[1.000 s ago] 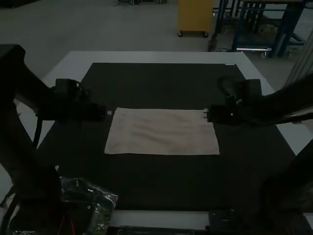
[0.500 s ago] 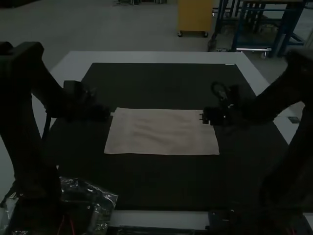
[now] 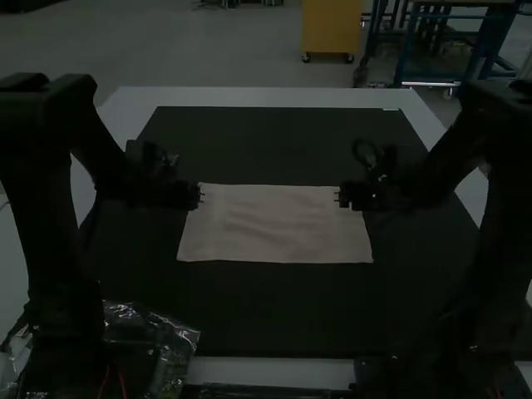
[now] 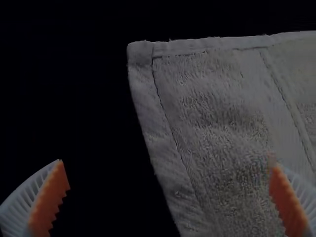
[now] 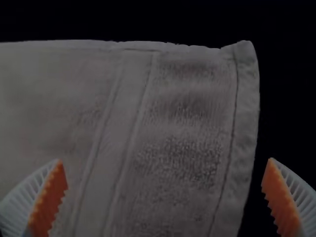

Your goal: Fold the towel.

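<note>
In the high view, the left gripper [image 3: 200, 194] and the right gripper [image 3: 339, 196] are too small and dark for telling the exact shape of their fingers [image 4: 52, 197]. The picture's side edges cut off part of the left arm [image 3: 50, 216] and of the right arm [image 3: 509, 216]. These arms hide some of the bench [image 3: 274, 369], and the left one covers part of the plastic bag [image 3: 173, 334]. In both wrist views, the towel [image 4: 207, 103] and the fingers are cut off by the picture's edge.

From above, the high view faces forward and down; wrist views look down (much nearer); each shares a far corner of the towel [image 3: 274, 224] with it.
</note>
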Robot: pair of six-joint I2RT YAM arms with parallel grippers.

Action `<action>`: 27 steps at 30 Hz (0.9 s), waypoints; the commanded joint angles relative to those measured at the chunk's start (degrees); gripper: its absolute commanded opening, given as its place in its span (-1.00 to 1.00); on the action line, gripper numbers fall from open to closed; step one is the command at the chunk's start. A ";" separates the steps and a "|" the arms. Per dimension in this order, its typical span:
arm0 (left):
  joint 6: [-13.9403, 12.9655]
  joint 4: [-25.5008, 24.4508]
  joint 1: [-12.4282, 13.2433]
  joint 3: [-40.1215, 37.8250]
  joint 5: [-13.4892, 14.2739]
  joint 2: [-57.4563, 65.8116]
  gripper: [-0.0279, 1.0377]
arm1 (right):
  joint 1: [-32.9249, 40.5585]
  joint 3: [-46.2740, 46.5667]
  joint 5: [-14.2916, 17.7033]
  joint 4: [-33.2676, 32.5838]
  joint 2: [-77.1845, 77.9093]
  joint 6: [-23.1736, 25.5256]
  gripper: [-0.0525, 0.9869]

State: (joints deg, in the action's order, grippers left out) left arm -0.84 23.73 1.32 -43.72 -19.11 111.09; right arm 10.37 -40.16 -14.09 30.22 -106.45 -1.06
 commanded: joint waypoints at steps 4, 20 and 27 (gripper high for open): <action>-1.00 0.62 -0.53 -3.21 -0.40 1.68 0.83 | -0.44 -3.34 0.46 1.86 -3.23 -0.61 0.85; -1.44 0.00 -0.53 -4.62 -0.75 3.08 0.80 | -0.44 -9.06 1.69 3.01 -10.18 -1.40 0.85; -2.67 -0.61 -0.53 -4.62 -1.10 5.54 0.80 | -0.44 -8.97 3.36 3.01 -12.29 -4.04 0.85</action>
State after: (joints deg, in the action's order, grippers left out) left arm -2.57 23.49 1.17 -47.11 -19.09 114.10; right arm 10.37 -48.42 -12.51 33.26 -117.01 -3.25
